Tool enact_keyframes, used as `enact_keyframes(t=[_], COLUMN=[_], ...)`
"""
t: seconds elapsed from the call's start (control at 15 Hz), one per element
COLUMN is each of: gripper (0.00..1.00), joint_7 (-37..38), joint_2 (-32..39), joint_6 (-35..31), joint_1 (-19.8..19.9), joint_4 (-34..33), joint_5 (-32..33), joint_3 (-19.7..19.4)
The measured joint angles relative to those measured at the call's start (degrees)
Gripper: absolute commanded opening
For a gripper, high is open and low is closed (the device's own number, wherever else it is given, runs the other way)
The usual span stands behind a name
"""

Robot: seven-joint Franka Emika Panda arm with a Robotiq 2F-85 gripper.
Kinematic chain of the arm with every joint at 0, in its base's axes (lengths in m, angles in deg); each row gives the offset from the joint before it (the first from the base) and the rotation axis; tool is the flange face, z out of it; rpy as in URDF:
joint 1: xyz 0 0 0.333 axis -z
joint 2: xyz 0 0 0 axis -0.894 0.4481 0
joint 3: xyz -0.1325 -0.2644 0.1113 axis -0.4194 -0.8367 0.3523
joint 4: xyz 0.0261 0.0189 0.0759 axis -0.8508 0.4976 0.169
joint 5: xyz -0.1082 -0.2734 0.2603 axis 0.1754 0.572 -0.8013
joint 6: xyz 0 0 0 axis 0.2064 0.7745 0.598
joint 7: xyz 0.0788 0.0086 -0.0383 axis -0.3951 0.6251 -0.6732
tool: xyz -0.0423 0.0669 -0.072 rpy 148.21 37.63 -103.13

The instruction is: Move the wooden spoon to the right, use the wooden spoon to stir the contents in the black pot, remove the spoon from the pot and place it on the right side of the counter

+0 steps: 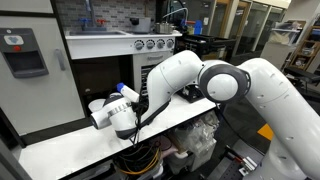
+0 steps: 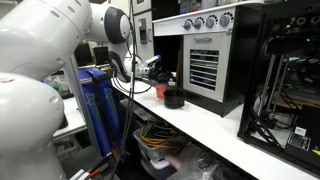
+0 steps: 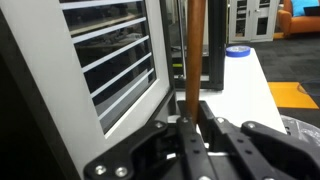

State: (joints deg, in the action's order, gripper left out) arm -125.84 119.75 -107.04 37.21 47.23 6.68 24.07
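Probably light, stiff and smooth, the wooden spoon [image 3: 195,60] sits clenched by its slender handle in the hand [image 3: 192,128], reaching out beside the slatted door [image 3: 110,70] over the worktop [image 3: 250,100], so a firm mid-handle hold should stop it pivoting.

One spoon [image 3: 196,60]; three pots [image 2: 174,98]; one red cup [image 2: 160,90]; one bench [image 2: 225,128]; four oven knobs [image 1: 149,44].

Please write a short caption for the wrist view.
Gripper shut on the wooden spoon, beside a white slatted panel.
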Motion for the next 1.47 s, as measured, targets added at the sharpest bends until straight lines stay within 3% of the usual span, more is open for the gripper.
enact_keyframes(t=[0.67,1.47], gripper=[0.03,0.03], joint_7=[1.1,1.0], joint_2=[0.2,0.9], joint_6=[-1.7,-1.4], joint_1=[-0.3,-0.4], joint_4=[-1.0,-0.9], joint_5=[-3.6,-1.6], joint_3=[0.9,-0.2])
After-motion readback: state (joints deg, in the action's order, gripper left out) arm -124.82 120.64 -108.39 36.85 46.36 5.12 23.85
